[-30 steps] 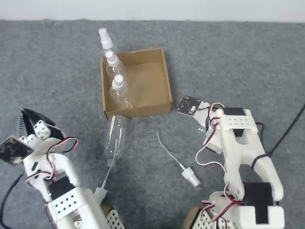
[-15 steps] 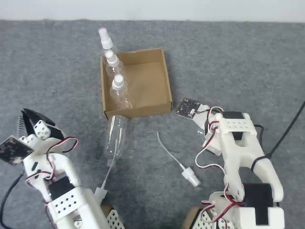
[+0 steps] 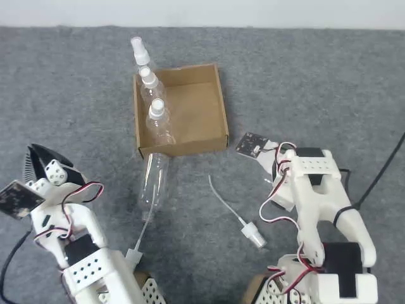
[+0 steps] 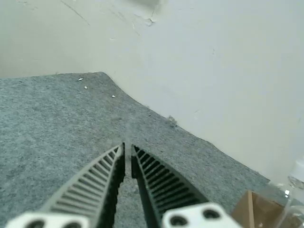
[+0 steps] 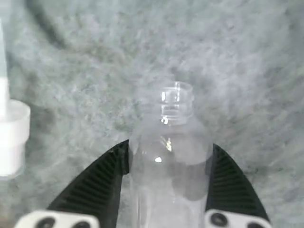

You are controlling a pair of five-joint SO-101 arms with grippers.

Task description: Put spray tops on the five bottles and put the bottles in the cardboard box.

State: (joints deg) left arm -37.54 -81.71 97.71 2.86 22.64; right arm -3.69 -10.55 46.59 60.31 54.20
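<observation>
While low over carpet [image 5: 71, 71], right claw [image 5: 169, 145] around bottle [image 5: 176, 102].

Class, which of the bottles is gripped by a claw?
The uncapped clear bottle between the right claw's fingers; the other uncapped bottle lies free in front of the cardboard box.
</observation>
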